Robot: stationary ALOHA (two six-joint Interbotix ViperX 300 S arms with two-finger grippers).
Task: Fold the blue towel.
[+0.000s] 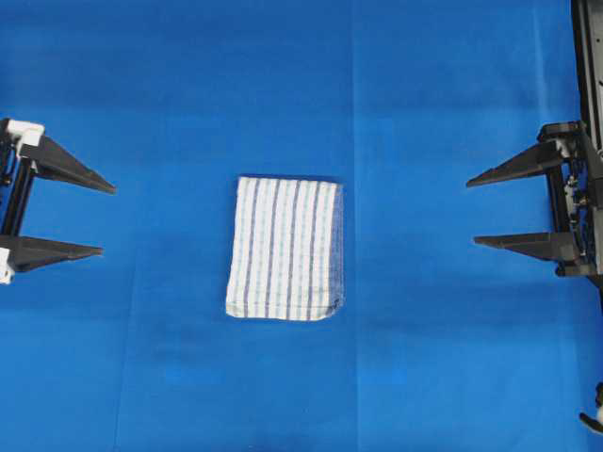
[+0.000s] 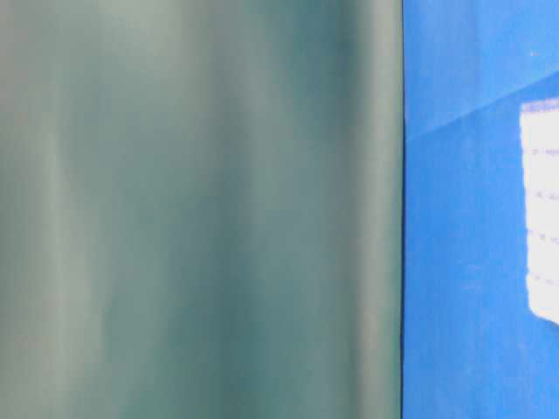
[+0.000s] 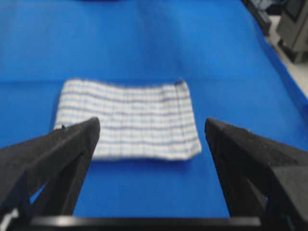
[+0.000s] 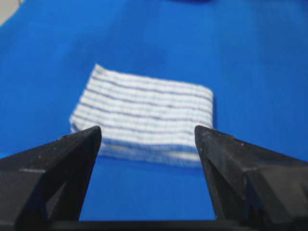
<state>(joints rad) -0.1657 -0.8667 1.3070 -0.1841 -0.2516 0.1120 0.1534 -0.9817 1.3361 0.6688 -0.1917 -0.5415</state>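
Note:
The blue towel [image 1: 285, 249], white with thin blue stripes, lies folded into a compact rectangle in the middle of the blue table covering. It also shows in the left wrist view [image 3: 127, 118], in the right wrist view [image 4: 144, 113] and at the right edge of the table-level view [image 2: 541, 209]. My left gripper [image 1: 105, 219] is open and empty at the left edge, well apart from the towel. My right gripper [image 1: 473, 211] is open and empty at the right edge, also well apart from it. Both point toward the towel.
The blue table covering [image 1: 301, 395] spans the whole overhead view. A grey-green blurred surface [image 2: 201, 209] fills most of the table-level view. Dark equipment [image 3: 293, 24] stands beyond the table's edge in the left wrist view.

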